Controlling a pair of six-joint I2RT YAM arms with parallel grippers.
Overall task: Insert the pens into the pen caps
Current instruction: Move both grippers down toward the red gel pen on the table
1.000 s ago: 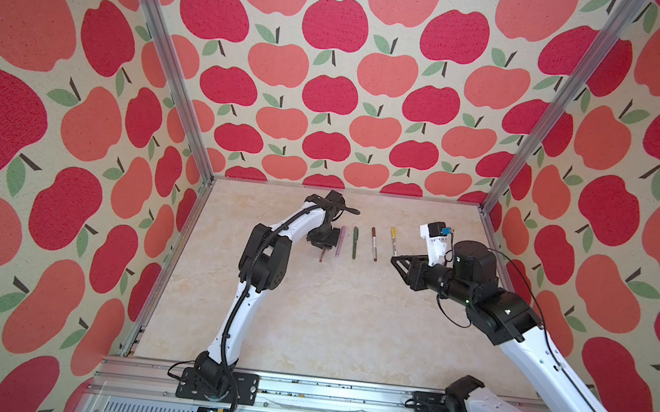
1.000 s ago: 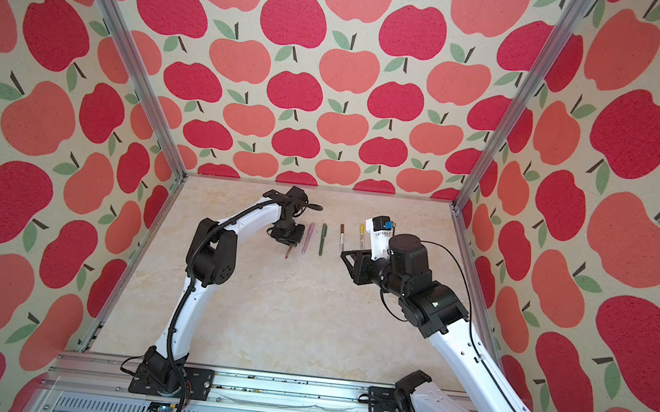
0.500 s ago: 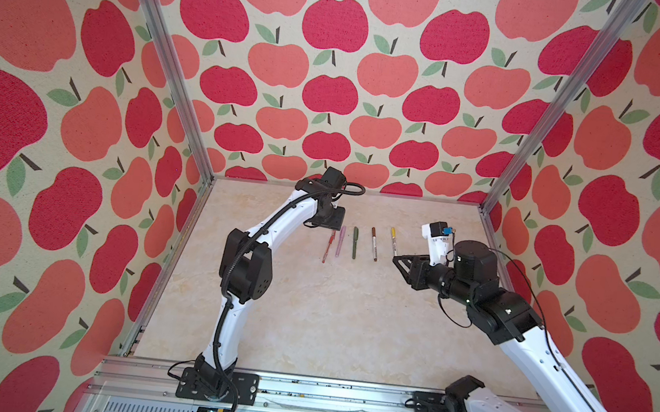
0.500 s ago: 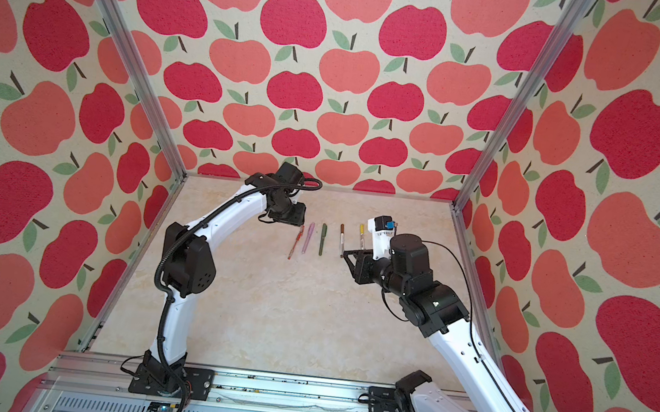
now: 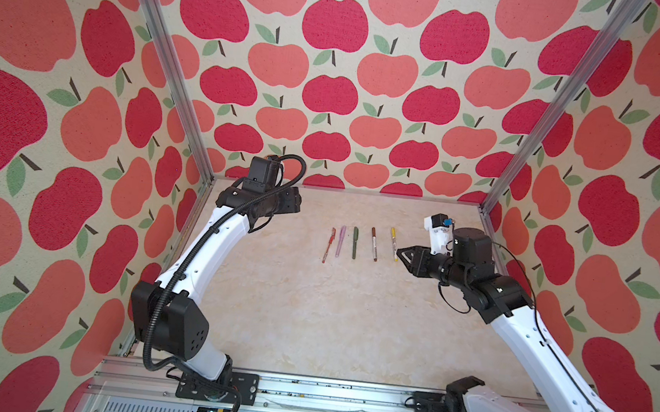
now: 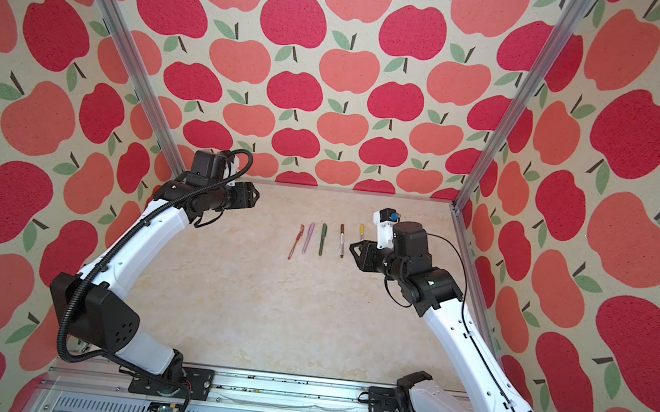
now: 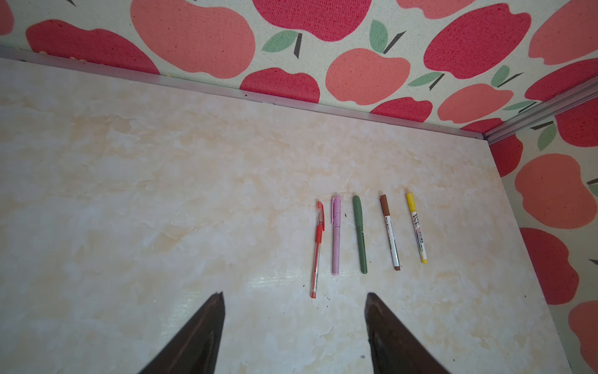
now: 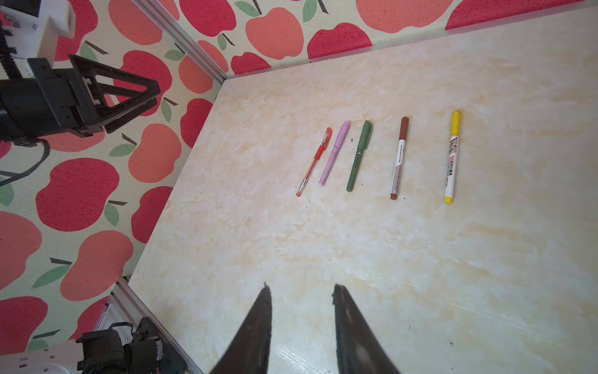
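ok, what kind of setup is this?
Likely a robot test cell: left arm and right arm bolted to a metal rail, apple-print walls boxing in a marble-look tabletop, five pens in a row.

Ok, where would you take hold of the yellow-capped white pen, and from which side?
Probably best: grip the yellow-capped white pen on its white barrel at mid-length, straight from above, jaws across it. It lies flat on the marbled tabletop, and the brown-capped white pen beside it lies apart, leaving room for both jaws.

Pens (image 5: 355, 243): side-by-side row on table (image 5: 307, 321), toward back wall (image 5: 367, 156).
Left gripper (image 5: 297, 205): well left of row.
Right gripper (image 5: 400, 252): just right.
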